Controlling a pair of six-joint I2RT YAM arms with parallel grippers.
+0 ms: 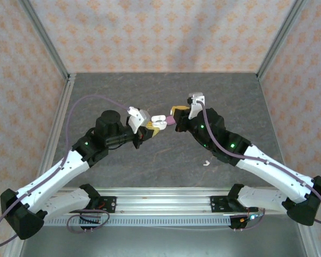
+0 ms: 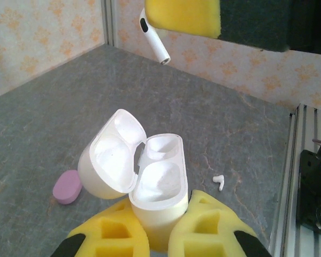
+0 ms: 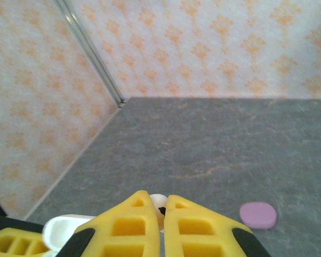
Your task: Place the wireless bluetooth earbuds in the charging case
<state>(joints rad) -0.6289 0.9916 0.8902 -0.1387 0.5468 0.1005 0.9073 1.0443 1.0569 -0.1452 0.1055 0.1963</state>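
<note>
Midway across the grey, stone-patterned table (image 1: 150, 85), closed in on its left, far and right edges by walls (image 1: 150, 32) papered with an orange motif, two white-and-black robot arms lean in from the near edge until their yellow-padded tools almost touch. The left arm (image 1: 53, 176) reaches in from the near left corner, the right arm (image 1: 273, 166) from the near right corner. The left gripper (image 2: 160, 202) is clamped tight on the lower body of the white charging case (image 2: 158, 182), one finger on either side. It holds the case over the middle of the surface, with the lid flipped back toward the far edge and the two moulded wells of the base facing up. The right gripper (image 3: 163, 206) is closed down on a white earbud (image 2: 154, 37), pinching the rounded head between its pads. Seen from the left wrist, the stem hangs free and slants downward, above the open case and apart from it. A pink case (image 2: 68, 187), pebble-shaped and closed, lies flat on the surface just beside the white case's lid; from above it shows as a pink patch between the two grippers. A second white earbud (image 2: 219, 182) lies loose on the surface, right of the middle and toward the near edge, close to the right arm and well apart from both cases.
</note>
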